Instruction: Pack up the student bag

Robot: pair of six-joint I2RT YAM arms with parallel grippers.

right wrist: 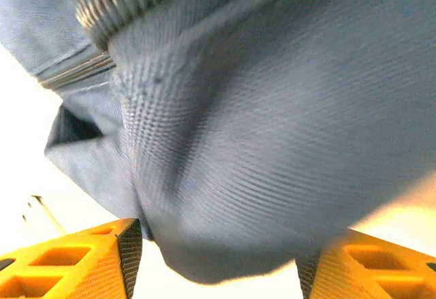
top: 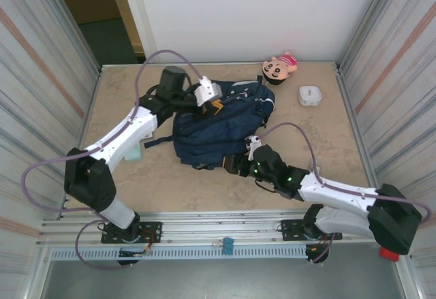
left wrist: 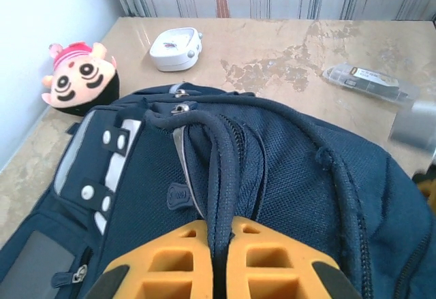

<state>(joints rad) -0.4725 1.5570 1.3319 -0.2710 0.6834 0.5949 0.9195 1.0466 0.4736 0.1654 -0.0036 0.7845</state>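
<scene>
The student bag [top: 218,125], a navy backpack, lies in the middle of the table. My left gripper [top: 208,101] is at its far top end. In the left wrist view its orange fingers [left wrist: 170,261] are shut on the bag's dark carry strap [left wrist: 223,169], which runs up over the bag [left wrist: 306,176]. My right gripper [top: 238,161] is at the bag's near edge. In the right wrist view it stands open [right wrist: 218,261], with a bulge of blue bag fabric [right wrist: 259,142] hanging between its two pads [right wrist: 129,248]; a zip line shows at the upper left.
A pink-and-black doll [top: 279,67] lies at the back wall, and a small white box [top: 310,95] sits right of the bag. A clear case [left wrist: 368,81] lies on the table to the right of the bag. A pale teal item [top: 133,152] rests beside the left arm. Ribbed metal walls flank the table.
</scene>
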